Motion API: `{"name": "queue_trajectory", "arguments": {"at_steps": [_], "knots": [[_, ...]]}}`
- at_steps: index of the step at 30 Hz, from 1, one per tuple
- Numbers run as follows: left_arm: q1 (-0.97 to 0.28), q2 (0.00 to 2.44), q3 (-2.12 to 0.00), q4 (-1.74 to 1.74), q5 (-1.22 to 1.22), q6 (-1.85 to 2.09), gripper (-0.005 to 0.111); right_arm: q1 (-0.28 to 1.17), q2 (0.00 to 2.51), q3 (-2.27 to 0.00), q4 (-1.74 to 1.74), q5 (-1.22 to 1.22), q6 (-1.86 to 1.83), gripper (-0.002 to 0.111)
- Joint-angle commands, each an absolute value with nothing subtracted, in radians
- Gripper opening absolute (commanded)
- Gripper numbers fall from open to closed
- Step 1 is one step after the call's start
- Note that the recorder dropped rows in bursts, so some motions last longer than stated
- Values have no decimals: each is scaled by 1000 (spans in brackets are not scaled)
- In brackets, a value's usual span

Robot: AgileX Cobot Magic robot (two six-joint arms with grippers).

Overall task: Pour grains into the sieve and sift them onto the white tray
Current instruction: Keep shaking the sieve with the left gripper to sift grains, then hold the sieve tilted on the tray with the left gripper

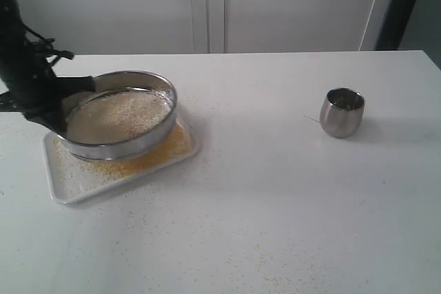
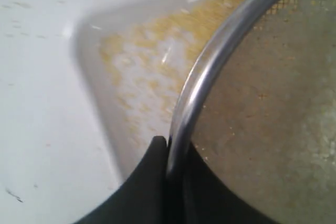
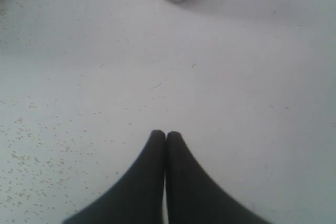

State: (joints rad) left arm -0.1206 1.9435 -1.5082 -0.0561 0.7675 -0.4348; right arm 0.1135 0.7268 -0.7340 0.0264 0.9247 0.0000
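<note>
Stray golden grains point(image 1: 275, 280) speckle the near white desk point(image 1: 289, 197), so with the black left hand point(image 2: 168, 148) clamped on the rim of the wide round steel mesh sieve point(image 1: 131, 147) over the flat white rectangular tray point(image 1: 65, 187), I'd shake short, level, centred; right hand point(image 3: 166, 136) pinched together, empty.

Bench point(image 1: 289, 197): white, flat, matte top.
Cup point(image 1: 342, 111): small, rounded, polished steel; stands upright on the bench toward its far right, mouth open, inside dark, soft shadow beside it.
Wall panels point(image 1: 289, 5): pale, with vertical seams, behind the bench's far edge.
Dark upright strip point(image 1: 408, 1): beyond the bench's far right corner.
</note>
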Motion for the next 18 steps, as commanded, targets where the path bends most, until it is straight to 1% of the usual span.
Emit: {"name": "queue_trajectory", "arguments": {"at_steps": [1, 3, 4, 5, 6, 7, 8, 9, 11, 12, 13, 15, 17, 18], "knots": [[-220, 1938, -1462, -134, 658, -313, 0, 109, 721, -727, 30, 917, 0, 0], [-186, 1921, -1505, 105, 761, -481, 0, 109, 721, -727, 30, 917, 0, 0], [-129, 1903, -1516, 213, 828, -574, 0, 109, 721, -727, 30, 917, 0, 0], [-95, 1895, -1507, 170, 822, -608, 0, 109, 721, -727, 30, 917, 0, 0], [-98, 1898, -1489, 35, 762, -561, 0, 109, 721, -727, 30, 917, 0, 0], [-137, 1908, -1476, -97, 693, -422, 0, 109, 721, -727, 30, 917, 0, 0], [-186, 1919, -1479, -120, 673, -339, 0, 109, 721, -727, 30, 917, 0, 0], [-200, 1919, -1486, -72, 674, -381, 0, 109, 721, -727, 30, 917, 0, 0], [-151, 1912, -1506, 72, 742, -505, 0, 109, 721, -727, 30, 917, 0, 0], [-115, 1910, -1509, 57, 771, -518, 0, 109, 721, -727, 30, 917, 0, 0], [-110, 1912, -1495, -9, 759, -514, 0, 109, 721, -727, 30, 917, 0, 0], [-145, 1919, -1476, -128, 705, -405, 0, 109, 721, -727, 30, 917, 0, 0], [-187, 1921, -1480, -103, 700, -324, 0, 109, 721, -727, 30, 917, 0, 0], [-187, 1916, -1479, -44, 709, -349, 0, 109, 721, -727, 30, 917, 0, 0]]}}
